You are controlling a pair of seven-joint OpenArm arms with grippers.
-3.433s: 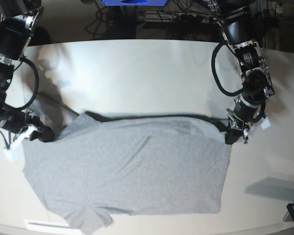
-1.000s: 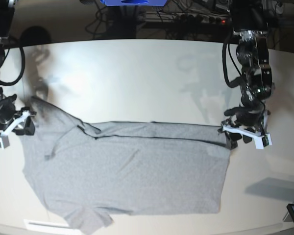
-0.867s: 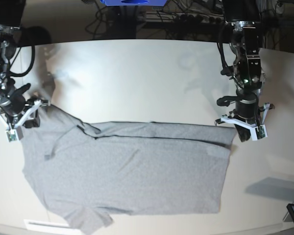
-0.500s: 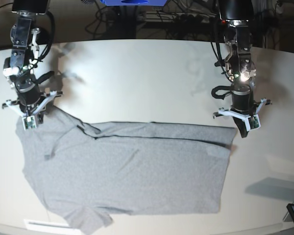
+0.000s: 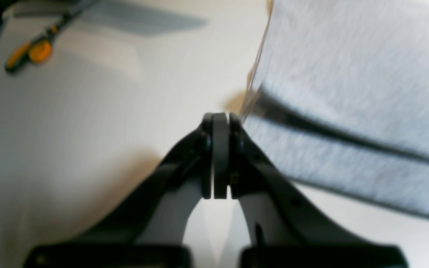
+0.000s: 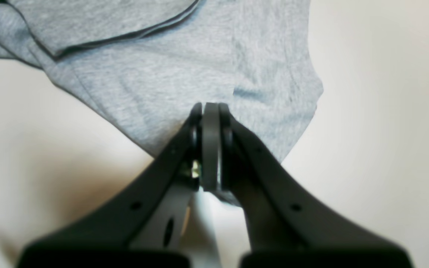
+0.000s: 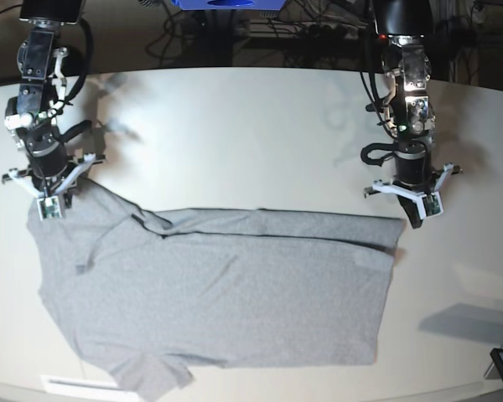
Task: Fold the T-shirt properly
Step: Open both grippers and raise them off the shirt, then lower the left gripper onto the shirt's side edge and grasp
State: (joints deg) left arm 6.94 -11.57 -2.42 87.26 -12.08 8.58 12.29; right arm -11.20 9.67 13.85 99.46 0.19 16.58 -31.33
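- White tabletop (image 7: pixel 235 126) fills the base view; dark cabling and equipment line the far edge.
- T-shirt (image 7: pixel 218 293): heather-grey, spread flat across the near half of the table, plain side up. A narrow band along its far edge is the lower layer, showing past the edge of the layer on top. One sleeve points toward the near-left corner.
- Right gripper (image 7: pixel 48 201): jaws pressed together and empty, tips just above the shirt's far-left corner. The right wrist view shows grey cloth beneath the tips, none between them.
- Left gripper (image 7: pixel 414 216): jaws likewise together with nothing between them, just beside the shirt's far-right corner, over bare table.
- Orange-handled tool (image 5: pixel 32 52): well apart from the shirt; blurred.
- Judged step: taking hold of the two far corners for the next fold.
- Doing it well: part both jaws before descending, and pinch the lower band together with the layer on top. Grip each corner equally far in from the side, then lift and carry both at the same pace so the crease runs straight.
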